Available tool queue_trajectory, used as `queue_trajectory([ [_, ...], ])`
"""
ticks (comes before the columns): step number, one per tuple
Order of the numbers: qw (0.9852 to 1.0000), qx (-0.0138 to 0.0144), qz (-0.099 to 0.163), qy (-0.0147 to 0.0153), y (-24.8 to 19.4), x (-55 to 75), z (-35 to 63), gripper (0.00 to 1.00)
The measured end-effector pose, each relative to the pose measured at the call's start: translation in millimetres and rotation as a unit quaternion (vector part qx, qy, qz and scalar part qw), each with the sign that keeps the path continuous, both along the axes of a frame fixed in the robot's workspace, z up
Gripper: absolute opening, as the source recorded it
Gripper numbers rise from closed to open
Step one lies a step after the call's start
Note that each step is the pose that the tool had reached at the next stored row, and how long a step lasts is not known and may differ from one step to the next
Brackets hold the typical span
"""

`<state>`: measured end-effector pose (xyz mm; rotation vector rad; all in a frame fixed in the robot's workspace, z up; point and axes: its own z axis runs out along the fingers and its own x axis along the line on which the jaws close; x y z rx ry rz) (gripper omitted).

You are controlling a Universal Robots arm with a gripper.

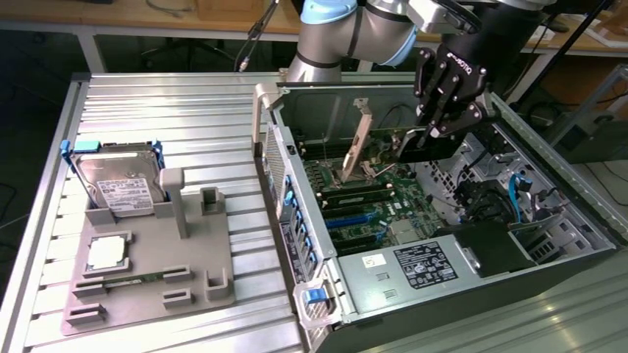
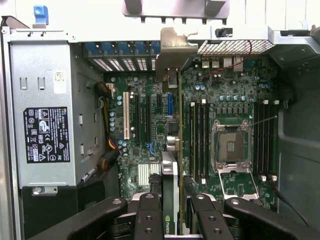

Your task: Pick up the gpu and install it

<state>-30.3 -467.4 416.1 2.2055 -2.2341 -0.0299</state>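
In the exterior view, the gripper (image 1: 428, 140) hangs from the arm inside the open computer case (image 1: 564, 228), which lies on its side on a ribbed metal table (image 1: 167, 110). Its black fingers are drawn in narrow and clamp the gpu (image 1: 383, 151). The card stands on edge and is tilted, above the motherboard (image 1: 378, 206). Its silver bracket points toward the case wall on the exterior view's left, and its black fan end sits in the fingers. Whether the card's lower edge touches the board I cannot tell. The power supply (image 1: 412, 268) fills the near end of the case. Well apart, on the exterior view's left, a grey holder (image 1: 147, 301) on the table carries a hard drive (image 1: 118, 180), a processor chip (image 1: 106, 252) and a memory stick (image 1: 132, 281).

In the wrist view, the gripper (image 2: 175, 205) closes from both sides on the gpu (image 2: 170, 172), which shows edge-on as a thin green strip running straight away from the fingers (image 2: 149, 215). Its bracket (image 2: 172, 50) is the far end, close to the slotted rear wall of the case. Beneath the card lies the motherboard (image 2: 145, 140). The card runs over the expansion slots, between a white slot (image 2: 126, 117) on one side and the memory slots (image 2: 200, 140) on the other. The processor socket (image 2: 231, 147) lies beyond the memory slots, and the power supply (image 2: 45, 120) lies beyond the white slot.
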Motion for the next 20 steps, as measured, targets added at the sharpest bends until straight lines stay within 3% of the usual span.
queue_trajectory([
  [20,1.0000,0.0000,0.000,0.0000,1.1,0.0,-4.1,0.27],
])
